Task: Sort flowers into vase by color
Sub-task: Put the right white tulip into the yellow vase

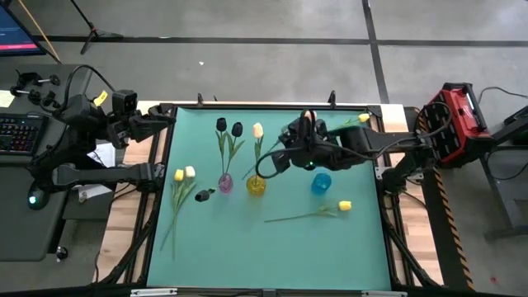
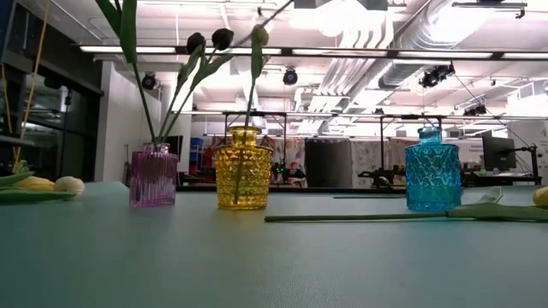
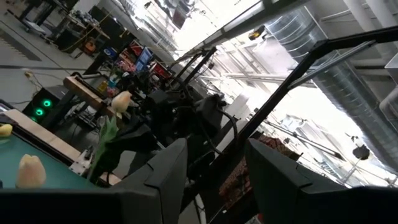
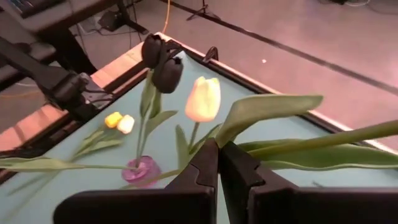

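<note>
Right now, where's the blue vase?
In the high view the blue vase stands right of centre on the green mat, right of the yellow vase, just below the right gripper and above a loose yellow tulip.

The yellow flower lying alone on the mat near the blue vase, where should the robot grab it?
Probably mid-stem, coming straight down from above. The yellow flower lies flat by the blue vase, its thin stem bare mid-length and clear of other things; the bud looks easier to crush.

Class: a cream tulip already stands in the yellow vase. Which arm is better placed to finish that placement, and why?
Probably the right. Its right gripper sits behind and to the right of the yellow vase, fingers shut on the cream tulip's stem. The left gripper waits at the table's far left edge, away from the vases.
</note>
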Available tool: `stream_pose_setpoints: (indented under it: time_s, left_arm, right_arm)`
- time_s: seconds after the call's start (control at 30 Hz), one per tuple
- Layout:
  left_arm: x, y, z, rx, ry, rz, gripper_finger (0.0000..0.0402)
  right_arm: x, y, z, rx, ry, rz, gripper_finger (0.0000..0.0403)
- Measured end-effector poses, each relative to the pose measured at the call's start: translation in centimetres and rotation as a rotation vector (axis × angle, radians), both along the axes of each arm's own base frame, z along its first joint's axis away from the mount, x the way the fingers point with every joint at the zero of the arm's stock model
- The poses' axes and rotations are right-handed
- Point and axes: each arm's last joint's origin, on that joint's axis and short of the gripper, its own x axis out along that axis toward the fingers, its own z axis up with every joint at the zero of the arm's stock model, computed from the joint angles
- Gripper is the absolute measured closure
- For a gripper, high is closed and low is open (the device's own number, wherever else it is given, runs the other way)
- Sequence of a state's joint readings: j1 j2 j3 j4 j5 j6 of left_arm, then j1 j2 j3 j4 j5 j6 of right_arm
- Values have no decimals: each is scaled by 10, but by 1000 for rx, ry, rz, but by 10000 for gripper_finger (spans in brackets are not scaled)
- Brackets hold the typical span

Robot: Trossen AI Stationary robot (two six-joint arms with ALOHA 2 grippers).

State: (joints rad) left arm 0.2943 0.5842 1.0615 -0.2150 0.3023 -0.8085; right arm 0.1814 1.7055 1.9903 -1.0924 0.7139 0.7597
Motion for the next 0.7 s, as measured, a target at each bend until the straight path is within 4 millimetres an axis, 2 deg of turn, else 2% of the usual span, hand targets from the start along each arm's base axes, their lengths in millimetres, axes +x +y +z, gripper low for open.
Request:
stream_pose_setpoints:
  time_s: [0.2,0.47,0.7]
  left_arm:
    - [0,0,0,4,0,6,250]
    - [0,3,0,43,-1,101,250]
    - [0,3,0,34,0,110,250]
  right_arm:
    - [7,-6,-4,-49,48,43,403]
    - [22,-2,-23,-95,164,126,403]
    - [22,2,-24,-93,189,171,403]
